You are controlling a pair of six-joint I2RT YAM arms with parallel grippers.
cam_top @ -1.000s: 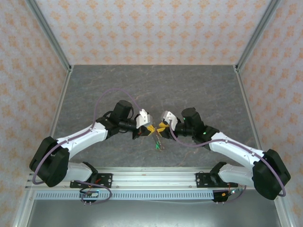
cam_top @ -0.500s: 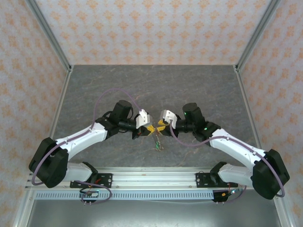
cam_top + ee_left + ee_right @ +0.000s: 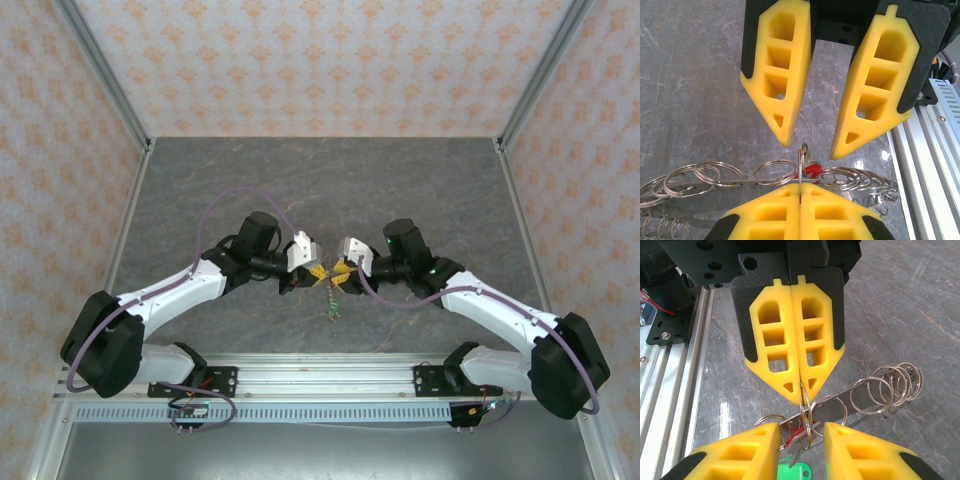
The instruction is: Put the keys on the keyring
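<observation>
- the keyring (image 3: pixel 801 159) is seen as a thin silvery wire ring, turned edge-on in the left wrist view; it is held up between the two arms, over the near middle of the grey table (image 3: pixel 420 190)
- it is joined to a string of similar silvery rings (image 3: pixel 887 385), which are overlapped in a row to both sides of it; a flat metal strip (image 3: pixel 735 184) is seen running along them
- one red tag (image 3: pixel 813 170) is seen just beside the keyring, mostly hidden by it; the key on it cannot be made out
- one green tag (image 3: pixel 795 473) is seen under the rings, cut off by the lower edge of the right wrist view
- the rings are overlapped too much to be counted exactly; several are seen on each side
- two grippers are counted, tip to tip; the left gripper (image 3: pixel 801 389) is clenched on the keyring, its pads pressed flat together with the rim between them
- the right gripper (image 3: pixel 812 142) is released; its two fingers are spread, with the keyring's top between them and a gap seen on each side
</observation>
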